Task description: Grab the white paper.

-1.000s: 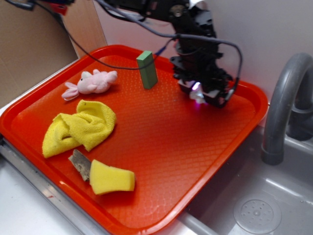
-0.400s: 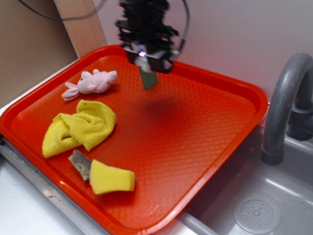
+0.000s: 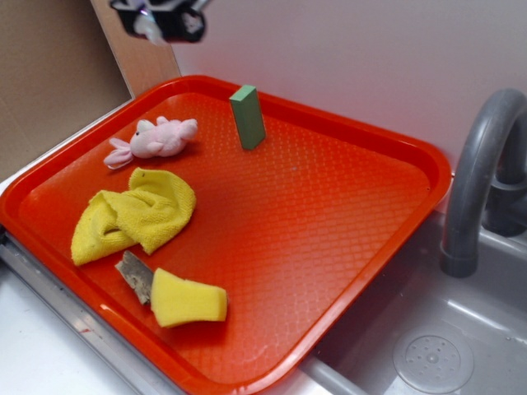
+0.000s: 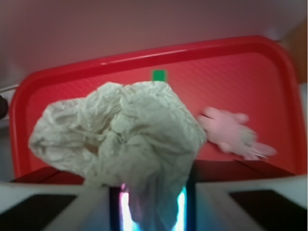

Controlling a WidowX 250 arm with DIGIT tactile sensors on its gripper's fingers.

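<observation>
My gripper (image 3: 160,20) is high at the top left of the exterior view, above the tray's far left corner. It is shut on the white paper (image 4: 120,139), a crumpled off-white wad that fills the middle of the wrist view; its lower end is pinched between my jaws. In the exterior view only a small pale bit of the paper (image 3: 148,26) shows under the gripper. The pink plush toy (image 3: 155,138) lies on the red tray (image 3: 346,222) below; it also shows in the wrist view (image 4: 233,132).
A green block (image 3: 247,117) stands upright at the tray's back. A yellow cloth (image 3: 136,214), a yellow sponge (image 3: 188,299) and a grey scrap (image 3: 134,273) lie at the front left. A grey faucet (image 3: 482,173) and sink (image 3: 428,354) are at the right. Cardboard (image 3: 49,74) stands behind left.
My gripper has travelled from the tray's back right, past the green block, up to the top left, carrying the paper. The things on the tray have not moved.
</observation>
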